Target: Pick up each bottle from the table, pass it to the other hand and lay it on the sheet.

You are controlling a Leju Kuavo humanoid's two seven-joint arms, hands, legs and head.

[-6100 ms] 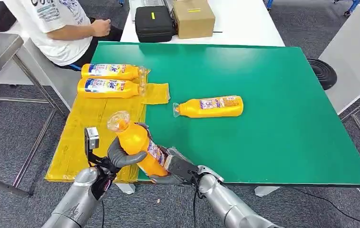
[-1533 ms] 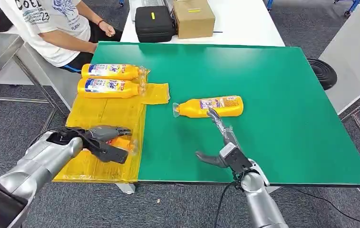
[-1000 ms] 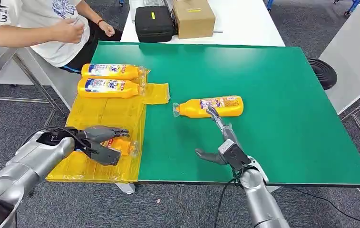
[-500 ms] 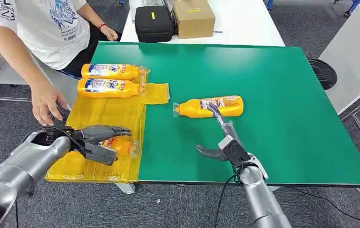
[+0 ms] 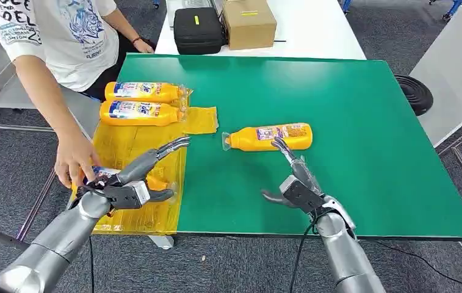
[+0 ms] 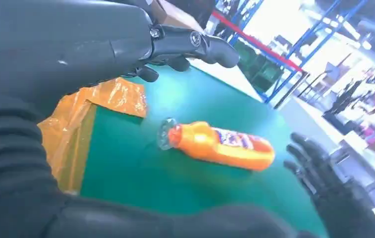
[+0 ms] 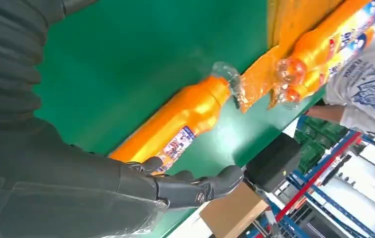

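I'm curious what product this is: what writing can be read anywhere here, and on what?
"DOEL" on the person's white T-shirt, cut off by the frame.
Blue labels on the two bottles on the yellow sheet: large logo, "Tide".
Label on the bottle on the green table: too small.

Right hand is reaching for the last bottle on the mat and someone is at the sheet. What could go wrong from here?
1. A person's hand is on the bottle right beside the open left hand; moving that arm could strike it.
2. The right hand is open well above the lying bottle; a push could roll it away.
3. The yellow sheet looks crinkled and overhangs the table edge, so bottles could shift.
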